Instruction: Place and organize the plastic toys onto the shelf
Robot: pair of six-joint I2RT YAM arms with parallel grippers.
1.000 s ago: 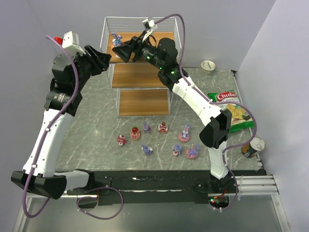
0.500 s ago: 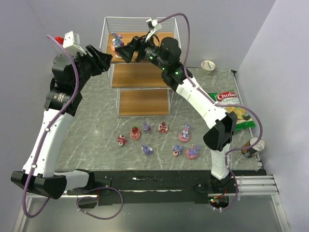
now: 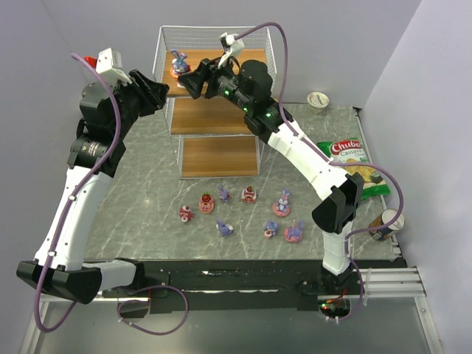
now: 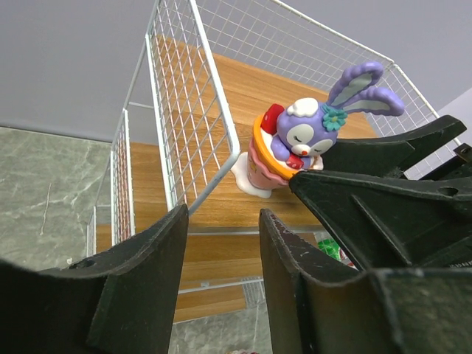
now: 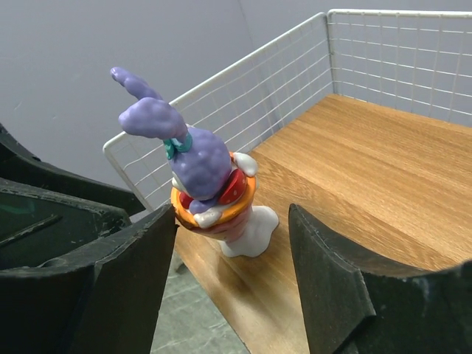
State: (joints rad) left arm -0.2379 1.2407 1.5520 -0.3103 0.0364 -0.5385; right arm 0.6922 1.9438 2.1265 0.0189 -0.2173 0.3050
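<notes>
My right gripper [image 3: 191, 81] is spread open by the bunny [image 5: 210, 166] on the shelf [image 5: 354, 162], so I back out slowly, no bumping.

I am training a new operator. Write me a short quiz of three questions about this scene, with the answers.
1. True or false: the bunny toy lies on its side on the lowest board of the shelf.
2. Choose one. The right end effector is: A) shut on a can; B) open, close to the bunny toy; C) resting on the table.
3. How many plastic toys stand on the table, not yet on the shelf?

Key
1. False: it stands upright on the top board.
2. B.
3. Eight.
</notes>
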